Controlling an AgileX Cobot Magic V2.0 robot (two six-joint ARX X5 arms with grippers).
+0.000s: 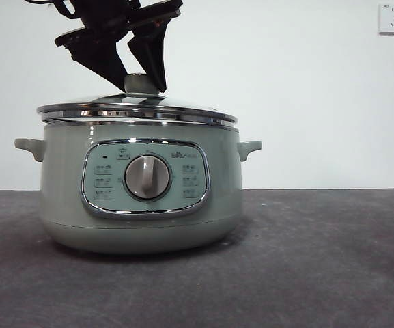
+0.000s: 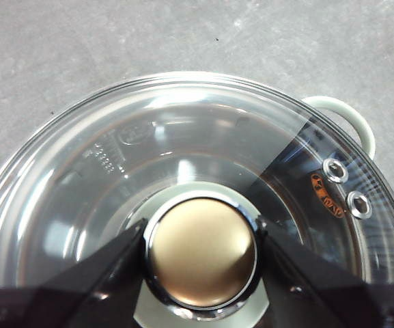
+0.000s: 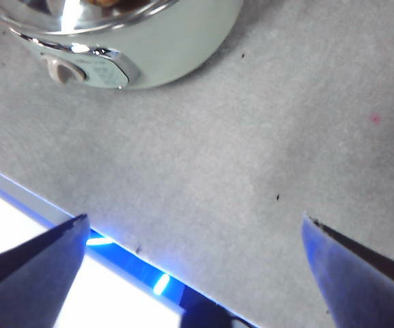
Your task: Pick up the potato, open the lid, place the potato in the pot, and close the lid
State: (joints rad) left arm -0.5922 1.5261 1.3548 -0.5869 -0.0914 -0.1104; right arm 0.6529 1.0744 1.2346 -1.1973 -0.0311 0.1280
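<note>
The pale sage-green pot (image 1: 138,205) stands on the dark table, with its dial facing the front view. The glass lid (image 1: 136,109) is held just above the pot's rim. My left gripper (image 1: 141,76) comes down from above, and its jaws press on both sides of the lid's knob (image 2: 201,251). The lid's glass (image 2: 115,178) fills the left wrist view. A small orange-brown patch, which may be the potato (image 3: 105,3), shows through the lid in the right wrist view; otherwise the potato is hidden. My right gripper (image 3: 193,253) is open and empty over the bare table beside the pot (image 3: 176,48).
One pot handle (image 2: 347,116) sticks out past the lid rim. The table's edge (image 3: 60,215), with blue light beyond it, lies close under the right gripper. A wall socket (image 1: 393,18) is at the far right.
</note>
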